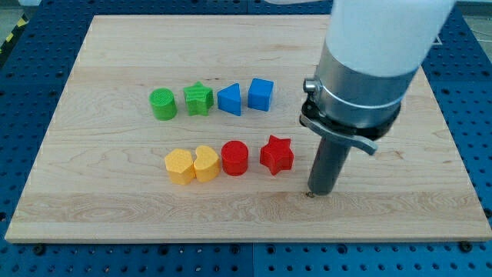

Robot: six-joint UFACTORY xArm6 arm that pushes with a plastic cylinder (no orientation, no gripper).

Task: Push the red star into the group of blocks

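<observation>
The red star (277, 155) lies on the wooden board (115, 208), at the right end of a lower row. To its left sit a red cylinder (235, 158) and a yellow heart-shaped block and a yellow hexagon, close together. A small gap parts the star from the red cylinder. My tip (311, 193) rests on the board just right of the star and slightly below it, apart from it. The rod rises into the arm's grey and white body (369, 69).
An upper row holds a green cylinder (162, 105), a green star (198, 99), a blue triangle (230, 100) and a blue cube (260, 95). Blue perforated table surrounds the board.
</observation>
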